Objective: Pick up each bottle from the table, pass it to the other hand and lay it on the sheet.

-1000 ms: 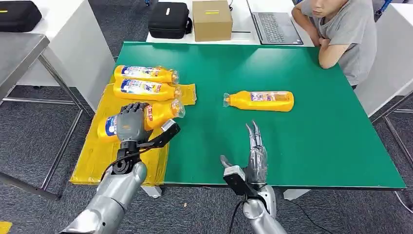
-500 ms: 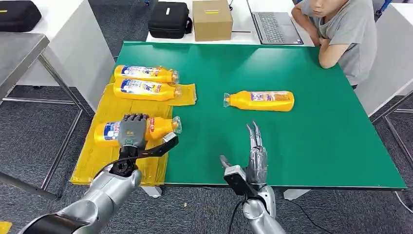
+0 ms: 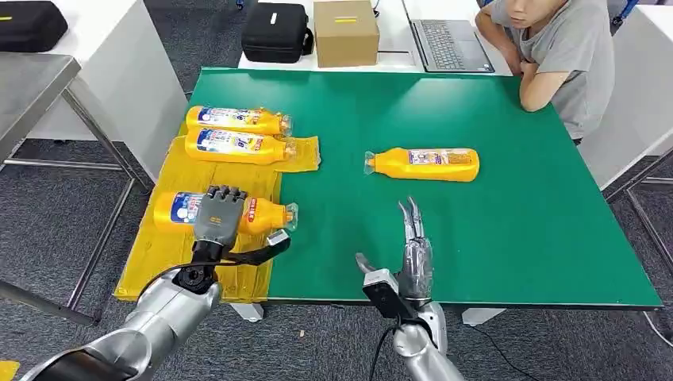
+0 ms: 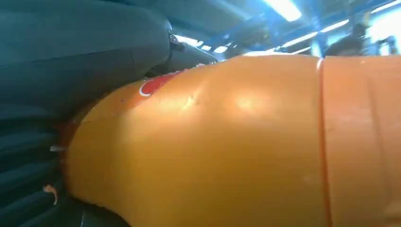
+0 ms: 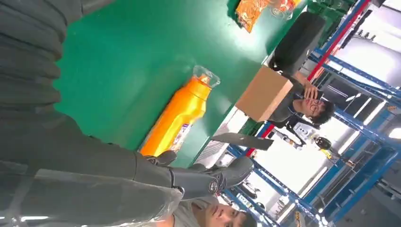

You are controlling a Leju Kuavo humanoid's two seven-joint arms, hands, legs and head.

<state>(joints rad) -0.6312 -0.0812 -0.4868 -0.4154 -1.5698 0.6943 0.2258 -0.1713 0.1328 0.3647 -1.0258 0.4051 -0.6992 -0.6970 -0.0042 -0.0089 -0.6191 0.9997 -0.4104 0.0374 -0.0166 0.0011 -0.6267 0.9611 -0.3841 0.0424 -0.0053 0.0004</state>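
Bottle in hand: orange plastic bottle with a blue-and-white label (image 3: 238, 213), lying on its side on the yellow sheet (image 3: 159, 262), cap toward the green surface (image 3: 492, 238); the left wrist view shows its orange body close against the palm.
Left hand (image 3: 217, 216): fingers draped over the bottle's middle and gripping it; whether the bottle's weight is already on the sheet I cannot tell.
Right hand (image 3: 414, 252): holds nothing, fingers straight and apart, above the near edge of the surface.
Sheet: two more orange bottles (image 3: 238, 121) (image 3: 236, 145) lie side by side at its far end, well apart from the held one.
Remaining bottle: one orange bottle (image 3: 424, 164) lies alone on the green surface, ahead of the right hand.
Stage: a judgement — release onto the sheet is next.
Risk: the round bottle could roll off the sheet toward the near edge if the fingers drag it on opening; the loose, wrinkled sheet could shift too.
Surroundings: a seated person (image 3: 555, 55), a cardboard box (image 3: 345, 32) and a laptop (image 3: 444, 36) beyond the far edge.
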